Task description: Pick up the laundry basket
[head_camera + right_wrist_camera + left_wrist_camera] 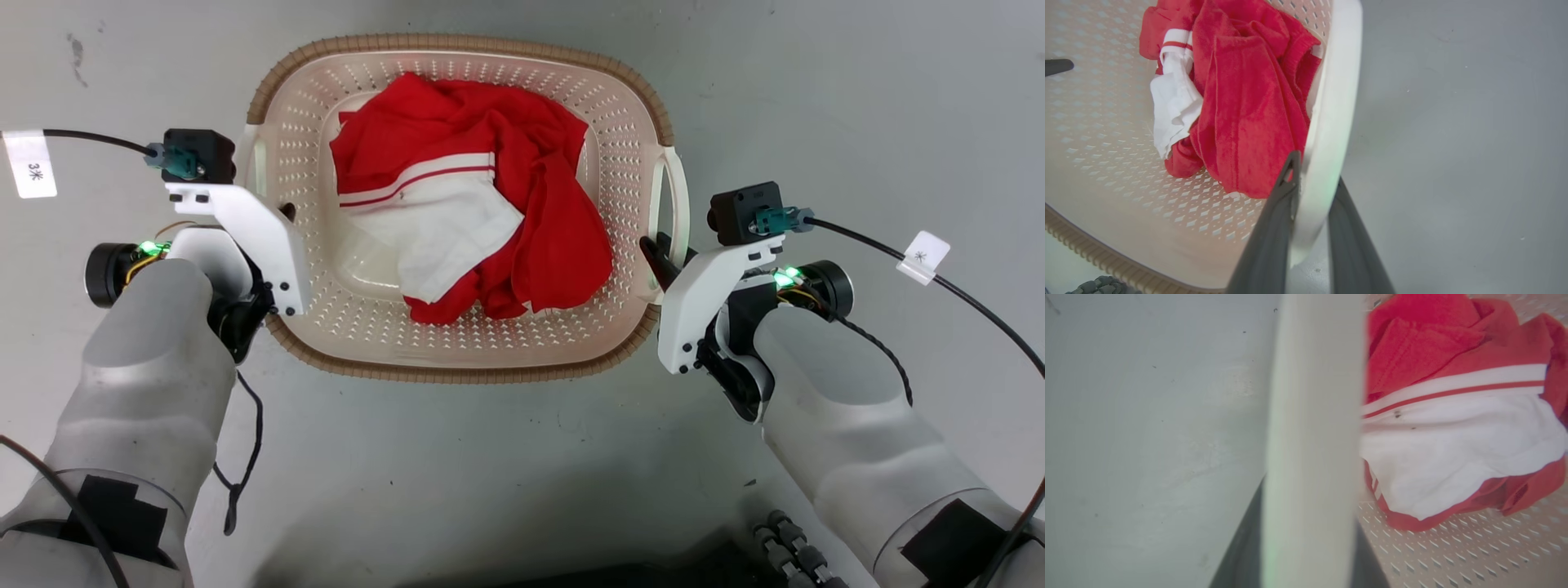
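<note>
Right end effector (1316, 173) clamped on one white side handle of the laundry basket (457, 363). Left end effector (286, 214) straddles the opposite handle; I cannot tell its grip. Basket sits on the floor (522, 465) between both, holding red-and-white clothing (490, 212).

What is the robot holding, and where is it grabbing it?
The cream plastic laundry basket with the brown rim: the left tool clamps its white left side handle, the right tool its white right side handle.
</note>
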Controlling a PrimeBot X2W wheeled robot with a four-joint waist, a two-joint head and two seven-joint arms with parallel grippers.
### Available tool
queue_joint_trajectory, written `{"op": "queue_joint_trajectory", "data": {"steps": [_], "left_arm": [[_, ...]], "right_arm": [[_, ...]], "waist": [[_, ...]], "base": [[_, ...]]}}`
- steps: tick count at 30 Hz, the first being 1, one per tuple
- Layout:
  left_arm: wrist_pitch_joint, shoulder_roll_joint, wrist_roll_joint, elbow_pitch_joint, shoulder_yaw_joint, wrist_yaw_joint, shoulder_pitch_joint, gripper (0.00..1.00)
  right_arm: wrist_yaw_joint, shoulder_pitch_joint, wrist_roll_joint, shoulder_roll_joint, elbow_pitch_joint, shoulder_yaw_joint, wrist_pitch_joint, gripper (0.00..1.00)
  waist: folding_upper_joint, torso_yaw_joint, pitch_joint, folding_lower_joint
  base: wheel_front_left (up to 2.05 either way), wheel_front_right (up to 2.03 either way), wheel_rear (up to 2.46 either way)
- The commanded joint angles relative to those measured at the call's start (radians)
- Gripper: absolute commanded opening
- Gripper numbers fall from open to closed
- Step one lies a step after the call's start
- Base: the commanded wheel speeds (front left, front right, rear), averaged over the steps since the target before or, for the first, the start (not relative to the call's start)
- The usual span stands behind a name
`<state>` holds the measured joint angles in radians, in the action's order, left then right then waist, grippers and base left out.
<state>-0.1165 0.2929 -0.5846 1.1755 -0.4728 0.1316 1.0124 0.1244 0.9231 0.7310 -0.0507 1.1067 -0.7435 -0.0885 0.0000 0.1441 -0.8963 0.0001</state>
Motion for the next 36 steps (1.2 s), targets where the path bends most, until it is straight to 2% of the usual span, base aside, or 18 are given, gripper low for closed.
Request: {"op": "queue_joint_trajectory", "data": {"steps": [1,9,19,27,36], "left_arm": [[-0.007,0.002,-0.010,-0.001,-0.009,-0.002,-0.004,0.00],[-0.066,-0.068,-0.075,0.013,-0.043,-0.002,-0.019,0.00],[-0.172,-0.153,-0.159,0.027,-0.090,0.004,-0.060,0.00],[-0.244,-0.175,-0.227,0.035,-0.113,0.005,-0.105,0.00],[-0.311,-0.184,-0.281,0.048,-0.132,0.006,-0.150,0.00]], "right_arm": [[0.011,0.022,0.009,0.000,0.005,-0.017,-0.006,0.00],[0.012,0.022,0.052,-0.013,0.047,-0.064,0.026,0.00],[0.012,-0.005,0.115,-0.074,0.057,-0.127,0.155,0.00],[0.011,-0.033,0.175,-0.092,0.058,-0.164,0.296,0.00],[0.011,-0.057,0.230,-0.100,0.063,-0.190,0.403,0.00]], "waist": [[0.0000,-0.003,0.010,-0.0001],[0.0000,-0.030,0.083,-0.0001],[0.0000,-0.064,0.244,-0.0001],[0.0000,-0.072,0.389,-0.0001],[0.0000,-0.075,0.530,-0.0001]], "base": [[0.00,0.00,0.00],[0.00,0.00,0.00],[0.00,0.00,0.00],[0.00,0.00,0.00],[0.00,0.00,0.00]]}}
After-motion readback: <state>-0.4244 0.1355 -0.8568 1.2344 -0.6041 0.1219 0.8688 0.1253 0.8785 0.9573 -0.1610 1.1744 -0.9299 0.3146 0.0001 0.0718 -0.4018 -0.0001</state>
